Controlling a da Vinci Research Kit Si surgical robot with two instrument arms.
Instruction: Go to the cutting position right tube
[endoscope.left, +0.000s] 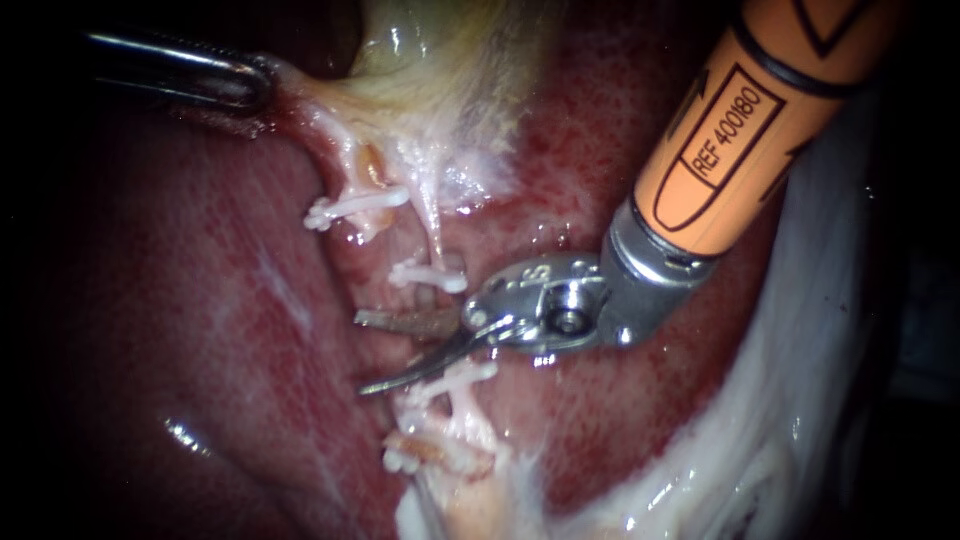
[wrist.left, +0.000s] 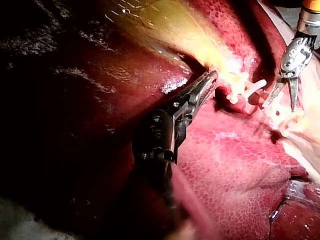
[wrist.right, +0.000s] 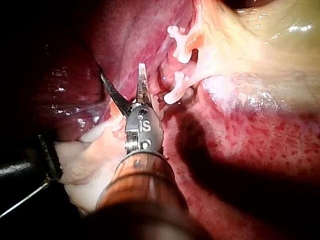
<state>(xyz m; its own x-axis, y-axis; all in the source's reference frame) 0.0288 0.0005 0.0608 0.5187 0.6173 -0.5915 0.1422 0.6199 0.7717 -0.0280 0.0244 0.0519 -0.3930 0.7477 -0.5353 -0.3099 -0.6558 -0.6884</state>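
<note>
Our right instrument (endoscope.left: 362, 353) holds its blades spread, seemingly one on each side of the right tube (endoscope.left: 432, 235), between the upper clip (endoscope.left: 430, 276) and the lower clip (endoscope.left: 455, 377). Our left instrument (endoscope.left: 255, 85) pinches the edge of the pale gallbladder (endoscope.left: 440, 90), beside the liver (endoscope.left: 200, 330).

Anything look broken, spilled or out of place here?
Nothing stands out: white clips sit across the tubes, the left instrument holds the gallbladder, and the right instrument's open blades lie between two clips.
</note>
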